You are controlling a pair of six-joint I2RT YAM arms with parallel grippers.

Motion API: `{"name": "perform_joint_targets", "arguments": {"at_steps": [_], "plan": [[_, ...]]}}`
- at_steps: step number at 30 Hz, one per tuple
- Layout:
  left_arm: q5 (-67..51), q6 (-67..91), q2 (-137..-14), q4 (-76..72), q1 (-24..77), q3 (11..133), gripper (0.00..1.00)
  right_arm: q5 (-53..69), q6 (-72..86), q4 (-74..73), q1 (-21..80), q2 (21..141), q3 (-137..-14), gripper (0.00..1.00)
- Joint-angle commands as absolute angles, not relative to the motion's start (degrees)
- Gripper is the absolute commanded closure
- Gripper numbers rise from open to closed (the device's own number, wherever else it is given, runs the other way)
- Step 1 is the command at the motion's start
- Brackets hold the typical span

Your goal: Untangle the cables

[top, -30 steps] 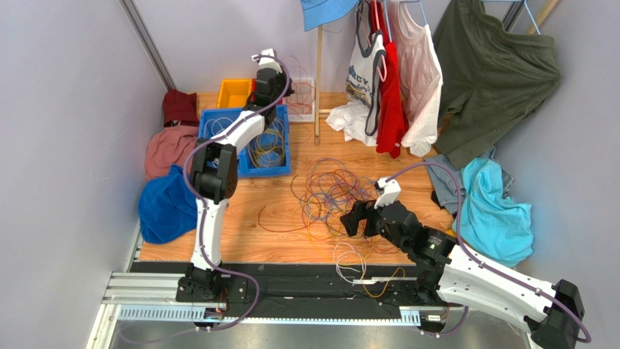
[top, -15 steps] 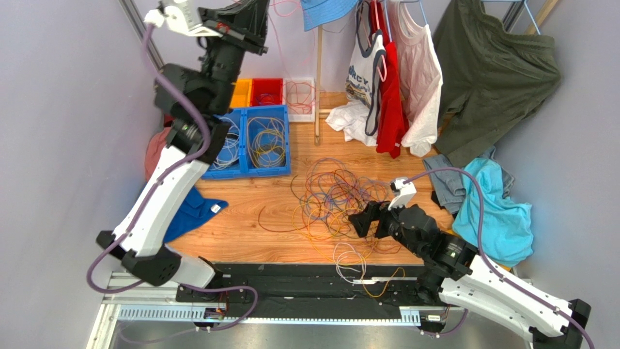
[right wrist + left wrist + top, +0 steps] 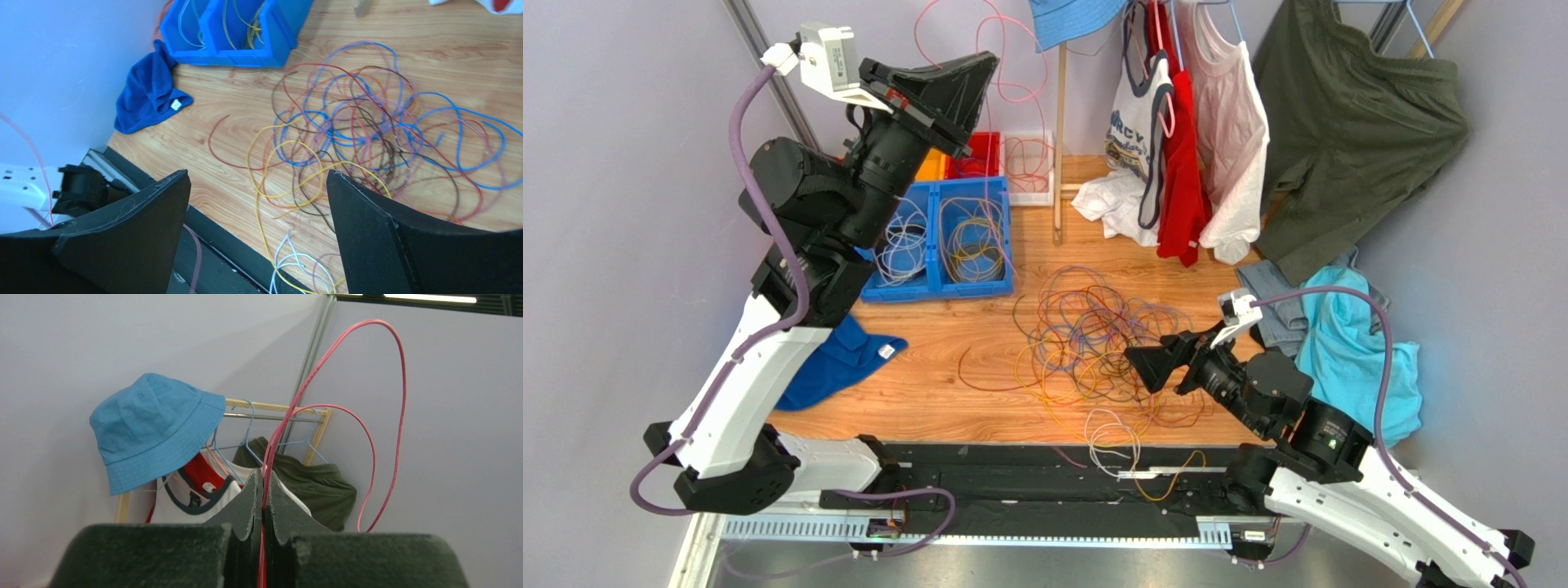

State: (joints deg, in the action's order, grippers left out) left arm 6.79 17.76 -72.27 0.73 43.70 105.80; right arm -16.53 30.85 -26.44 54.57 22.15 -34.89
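The left jaws are pressed together on a pink cable (image 3: 267, 468), which is pinched in the seam between them. From there it rises in two tall loops in front of the grey wall. The left arm (image 3: 787, 331) is held high over the far left of the tabletop (image 3: 928, 368), above a blue bin (image 3: 940, 284) in which coils of white and yellow cable are laid in separate compartments. Behind the bin, a red bin (image 3: 974, 150), an orange bin (image 3: 928, 162) and a white tray (image 3: 1028, 153) with thin red loops can be made out.

The right jaws are spread wide, with nothing between them, and are held in the air over the near right edge of the tangle (image 3: 1093, 331). That heap of blue, purple, red, brown, orange and yellow strands lies in overlapping loops at the middle of the tabletop. Some white loops (image 3: 1112, 435) and a yellow strand (image 3: 1167, 472) trail from it over the near edge onto the black rail (image 3: 1014, 472).

A blue cloth (image 3: 836, 361) lies at the left, near the blue bin. A blue hat (image 3: 153, 429) and hung garments are seen on a wooden rack (image 3: 1059, 135) at the back.
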Motion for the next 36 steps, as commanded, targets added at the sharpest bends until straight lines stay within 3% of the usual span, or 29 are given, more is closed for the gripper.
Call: {"name": "perform_joint_targets", "arguments": {"at_steps": [1,9,12,20,29,36], "plan": [[6.7,18.7,-71.2,8.2,46.1,110.9,1.0,-8.6,28.5,-16.5,54.5,23.6,-37.7,0.14],[9.1,15.6,-71.6,11.9,50.6,114.1,1.0,8.2,28.3,-7.5,55.4,32.3,-41.7,0.18],[9.6,15.4,-71.6,12.1,51.2,113.8,1.0,9.5,27.8,-6.3,57.5,36.0,-43.1,0.18],[9.8,14.9,-72.9,12.7,53.7,115.3,1.0,3.7,22.9,-2.6,61.4,44.0,-44.0,0.18],[10.4,13.2,-74.9,14.3,58.4,118.7,1.0,-14.0,19.6,6.1,61.4,49.5,-39.0,0.16],[11.0,12.1,-75.8,14.6,60.6,119.0,1.0,-10.5,20.6,9.8,61.4,53.8,-39.4,0.18]]}}
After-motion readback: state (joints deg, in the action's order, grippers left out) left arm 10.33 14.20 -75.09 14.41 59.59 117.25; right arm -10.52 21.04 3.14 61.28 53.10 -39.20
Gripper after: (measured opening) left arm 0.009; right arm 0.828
